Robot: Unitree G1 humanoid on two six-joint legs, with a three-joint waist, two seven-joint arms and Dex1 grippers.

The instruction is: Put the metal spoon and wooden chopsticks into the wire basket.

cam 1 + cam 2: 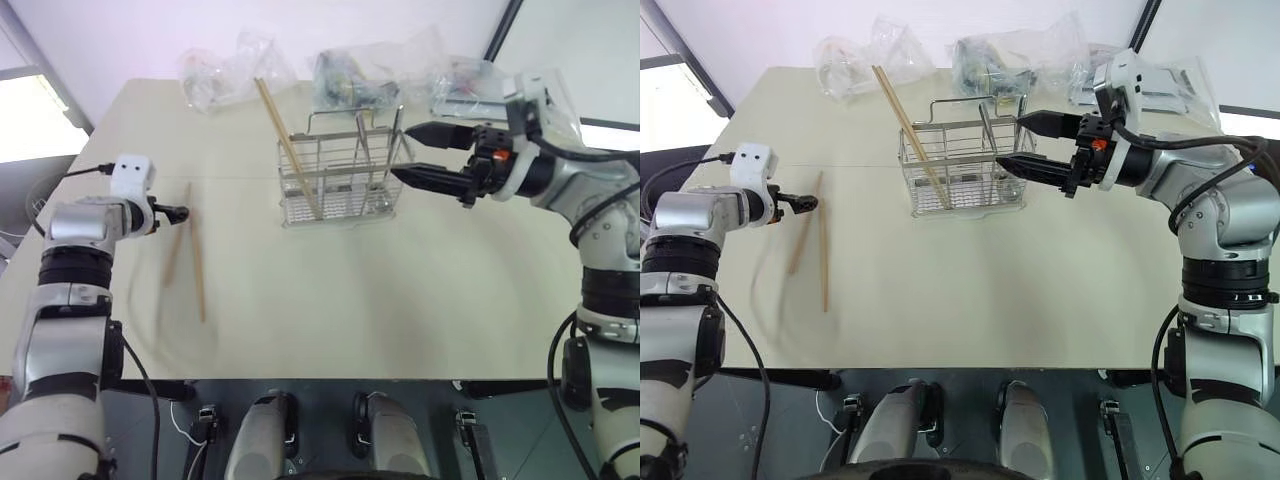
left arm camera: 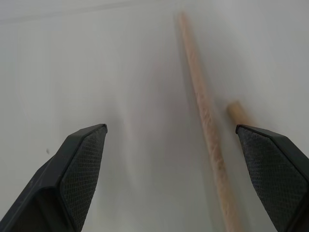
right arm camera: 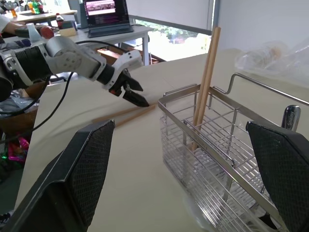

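Observation:
The wire basket (image 1: 340, 185) stands at the back middle of the pale table (image 1: 400, 300). Two wooden chopsticks (image 1: 290, 150) lean in its left end, sticking out well above the rim. A shiny metal handle tip (image 3: 291, 116), apparently the metal spoon, rises from the basket's right part. Two more chopsticks (image 1: 190, 255) lie on the table at the left. My left gripper (image 1: 183, 212) hovers open just over their far ends, and the left wrist view shows the chopsticks (image 2: 207, 121) between its fingers. My right gripper (image 1: 400, 152) stands open and level at the basket's right side, holding nothing.
Crinkled clear plastic bags (image 1: 220, 70) (image 1: 350, 75) (image 1: 470, 90) lie along the table's back edge behind the basket. The table's front edge (image 1: 330, 375) runs close to me. A desk with a laptop (image 3: 101, 14) stands beyond the table's left side.

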